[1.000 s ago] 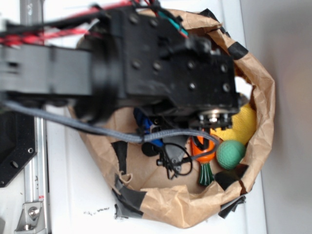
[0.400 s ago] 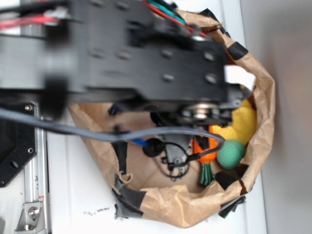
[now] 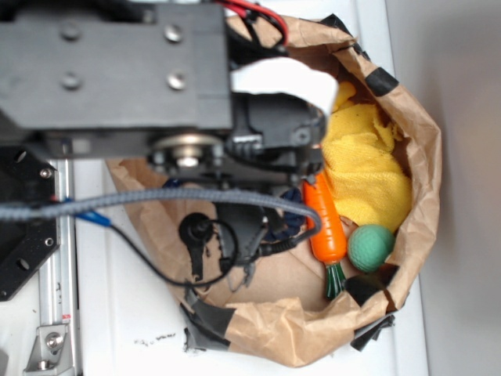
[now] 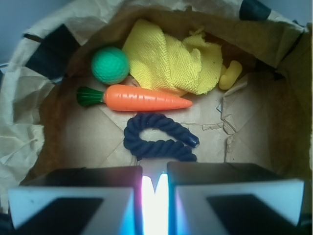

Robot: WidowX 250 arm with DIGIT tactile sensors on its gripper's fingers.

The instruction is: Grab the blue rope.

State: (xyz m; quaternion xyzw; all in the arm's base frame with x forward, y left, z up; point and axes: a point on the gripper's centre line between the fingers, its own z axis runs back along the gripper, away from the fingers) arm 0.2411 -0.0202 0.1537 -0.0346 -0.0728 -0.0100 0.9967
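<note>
Where the brown paper bag [image 4: 29,122] opens, crumpled walls patched with black tape; flat creased paper floor inside. Blue rope [image 4: 157,138] lying on that floor: thick, dark navy, twisted strands, bent into a tight hook or S shape, one glossy capped end pointing away from the bag's taped corner. Just beyond the rope, not touching: toy carrot [image 4: 144,98], smooth orange plastic, ribbed, dark green stub top. Green ball [image 4: 110,64], dimpled surface, beside the carrot's green end. Yellow cloth [image 4: 168,61], nubbly knit, rumpled against the bag's far wall, its edge touching the carrot. Small pale yellow lump [image 4: 230,76] past the cloth; cannot tell what.

Gripper [image 4: 155,196] poised over the bag's near side, just short of the rope; two pale blocky fingers [image 4: 73,205] almost together, only a thin bright slit between them, nothing held. From the exterior view, black arm body [image 3: 117,70] spans the bag's mouth, hiding most of the rope; grey braided cable [image 3: 156,200] crosses under it, thin black wire looping below.

Bag sits on a white tabletop [image 3: 133,313]; aluminium rail [image 3: 55,313] and black plate along the bag's arm-side edge.
</note>
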